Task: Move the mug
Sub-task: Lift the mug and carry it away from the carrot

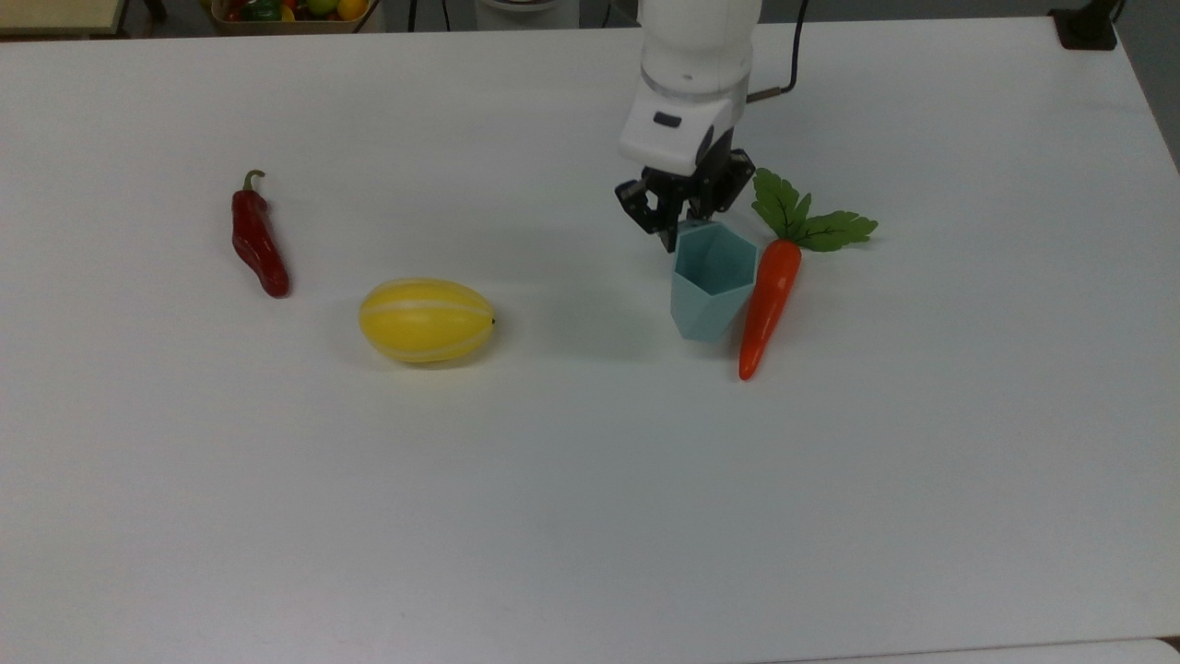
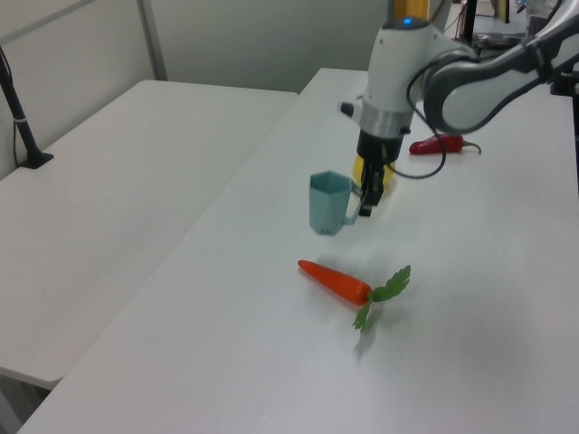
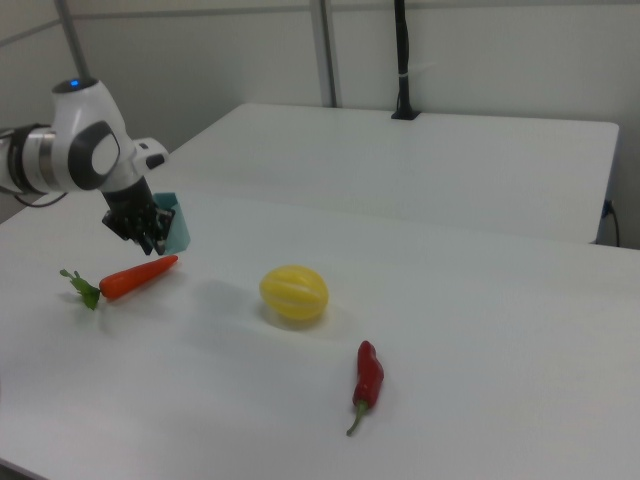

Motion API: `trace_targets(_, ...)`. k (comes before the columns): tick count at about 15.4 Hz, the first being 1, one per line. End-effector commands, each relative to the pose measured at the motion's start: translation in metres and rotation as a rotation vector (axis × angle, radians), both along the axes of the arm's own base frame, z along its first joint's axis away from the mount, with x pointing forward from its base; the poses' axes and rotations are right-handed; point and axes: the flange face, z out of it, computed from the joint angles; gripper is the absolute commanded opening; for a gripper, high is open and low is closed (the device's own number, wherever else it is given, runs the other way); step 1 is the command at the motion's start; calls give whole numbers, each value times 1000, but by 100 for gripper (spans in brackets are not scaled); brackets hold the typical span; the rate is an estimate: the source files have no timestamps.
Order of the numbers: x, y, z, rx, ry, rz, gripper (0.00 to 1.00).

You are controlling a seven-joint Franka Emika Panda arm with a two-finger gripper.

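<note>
Hanging clear of the table: the mug, pale teal with faceted sides, held tilted in the air at upper centre of the left view, above and behind the carrot.
Gripper: the gripper points down at the mug's handle side, with its jaws clamped on the mug's handle, as the left view shows it.
Gripper, top view: the gripper sits at upper centre, its black fingers meeting the mug's far rim; the handle itself is hidden behind the fingers there.
Gripper, right view: the gripper at middle left covers most of the mug, leaving one teal side and part of the rim showing.
Arm: the white arm is cut off by the top edge of the top view and by the left edge of the right view.
Carrot: the orange carrot lies just right of the mug in the top view, leaves toward the upper right; whether mug and carrot touch cannot be told there, though the left view shows them apart.
Melon: the yellow striped melon rests left of centre in the top view; in the left view it is mostly hidden behind the gripper.
Chili: the red chili pepper lies at the top view's far left, well apart from the mug.
Table: the white table carries all of these.
Background: a bin of assorted produce is cut off at the top view's upper left edge.
</note>
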Motion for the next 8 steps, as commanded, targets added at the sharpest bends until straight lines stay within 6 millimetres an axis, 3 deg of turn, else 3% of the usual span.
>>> trace_targets(1,-24,-25,65,-8,-7,-54,0)
trace_targets(4,-46,-54,107,-22,32,-91,0)
trace_targets(8,-72,-88,139,-52,82,-142,0)
